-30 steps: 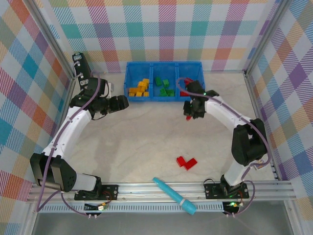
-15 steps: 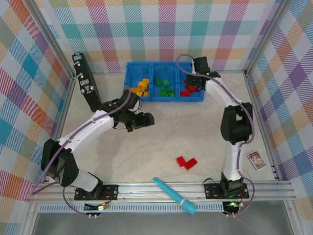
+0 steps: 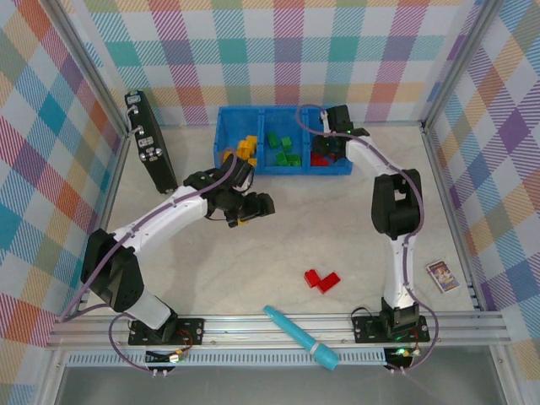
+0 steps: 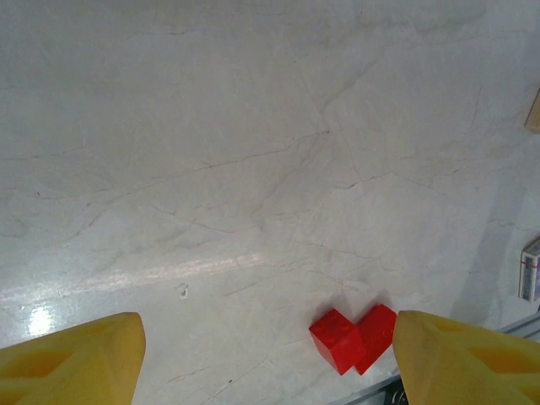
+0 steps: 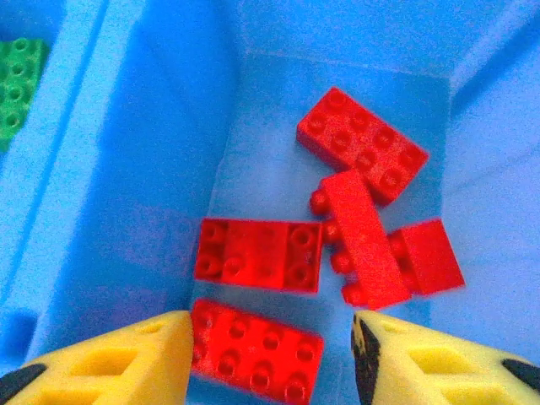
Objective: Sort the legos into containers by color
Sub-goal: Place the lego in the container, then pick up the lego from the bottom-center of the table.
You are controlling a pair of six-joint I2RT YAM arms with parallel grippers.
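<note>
The blue bin (image 3: 221,135) stands at the back, its three compartments holding yellow-orange legos (image 3: 242,150), green legos (image 3: 283,150) and red legos (image 3: 321,156). My right gripper (image 3: 331,142) hangs over the right compartment (image 5: 152,169), open (image 5: 272,346). Several red bricks lie loose below it, one (image 5: 257,350) right between the fingers and not pinched. Two red bricks (image 3: 321,280) lie together on the table. My left gripper (image 3: 257,207) hovers over mid-table, open and empty (image 4: 266,354), with those two red bricks (image 4: 354,337) ahead of its right finger.
A teal marker-like stick (image 3: 301,337) lies by the front rail. A small picture card (image 3: 442,274) sits at the right (image 4: 530,270). A black device (image 3: 150,143) leans on the left wall. Green bricks (image 5: 17,76) show over the divider.
My right arm swung from mid-table to the bin's right compartment with a red brick and opened, leaving the brick in the bin. My left arm moved from beside the bin toward mid-table.
</note>
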